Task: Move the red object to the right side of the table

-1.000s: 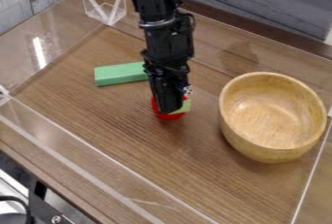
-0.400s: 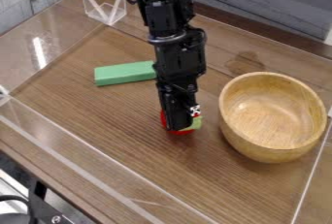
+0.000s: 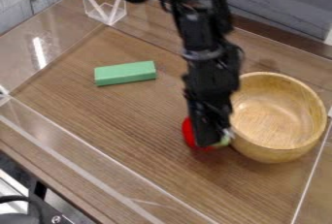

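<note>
The red object (image 3: pixel 193 135), a small bright-red round toy with a bit of green at its side, sits low over the brown wood-grain table (image 3: pixel 116 141), just left of the wooden bowl. My gripper (image 3: pixel 205 131) points steeply down with its black fingers shut on the red object; only the toy's left half shows past the fingers. The arm rises from there toward the top of the view.
A round wooden bowl (image 3: pixel 273 116) stands at the right, right beside the gripper. A flat green block (image 3: pixel 124 73) lies at the left centre. Low clear acrylic walls (image 3: pixel 46 39) border the table.
The gripper has carried the red object to the right and nearer the front, from beside the green block to the bowl's left rim. Bowl and block have stayed put.
</note>
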Controlling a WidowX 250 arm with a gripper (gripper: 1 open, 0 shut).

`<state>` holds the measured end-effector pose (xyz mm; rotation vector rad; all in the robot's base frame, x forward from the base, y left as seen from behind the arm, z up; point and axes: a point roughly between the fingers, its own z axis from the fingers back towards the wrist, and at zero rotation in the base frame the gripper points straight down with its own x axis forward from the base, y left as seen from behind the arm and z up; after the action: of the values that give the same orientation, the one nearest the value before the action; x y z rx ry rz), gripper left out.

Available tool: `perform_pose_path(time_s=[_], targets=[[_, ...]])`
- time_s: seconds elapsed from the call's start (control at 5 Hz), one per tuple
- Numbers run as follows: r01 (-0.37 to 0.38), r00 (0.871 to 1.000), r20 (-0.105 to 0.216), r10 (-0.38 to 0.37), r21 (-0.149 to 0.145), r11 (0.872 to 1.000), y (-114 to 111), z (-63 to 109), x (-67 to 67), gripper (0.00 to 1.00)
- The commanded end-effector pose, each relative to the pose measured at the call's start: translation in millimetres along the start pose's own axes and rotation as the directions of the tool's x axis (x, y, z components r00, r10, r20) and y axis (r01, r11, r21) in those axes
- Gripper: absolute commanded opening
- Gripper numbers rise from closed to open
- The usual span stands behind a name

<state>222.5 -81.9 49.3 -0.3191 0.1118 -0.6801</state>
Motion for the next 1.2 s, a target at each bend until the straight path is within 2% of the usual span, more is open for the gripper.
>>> perform_pose_path(time_s=[0.0,0.2,0.4,0.6,0.8,1.0], targets=[[0.135,0.990,-0.028,-0.135,0.022,0.991,-14,-9.0,16.7,0.00],[0.173,0.983,-0.067,-0.170,0.037,0.984,-20,-11.5,11.3,0.00],[0.191,0.979,-0.085,-0.187,0.047,0.980,-21,-9.8,3.8,1.00],[0.168,0.983,-0.088,-0.162,0.062,0.984,-28,-1.3,5.2,1.00],[0.141,0.987,-0.091,-0.134,0.079,0.987,-32,8.6,5.9,0.00],[0.154,0.984,-0.102,-0.144,0.101,0.983,-35,18.7,11.2,0.00]])
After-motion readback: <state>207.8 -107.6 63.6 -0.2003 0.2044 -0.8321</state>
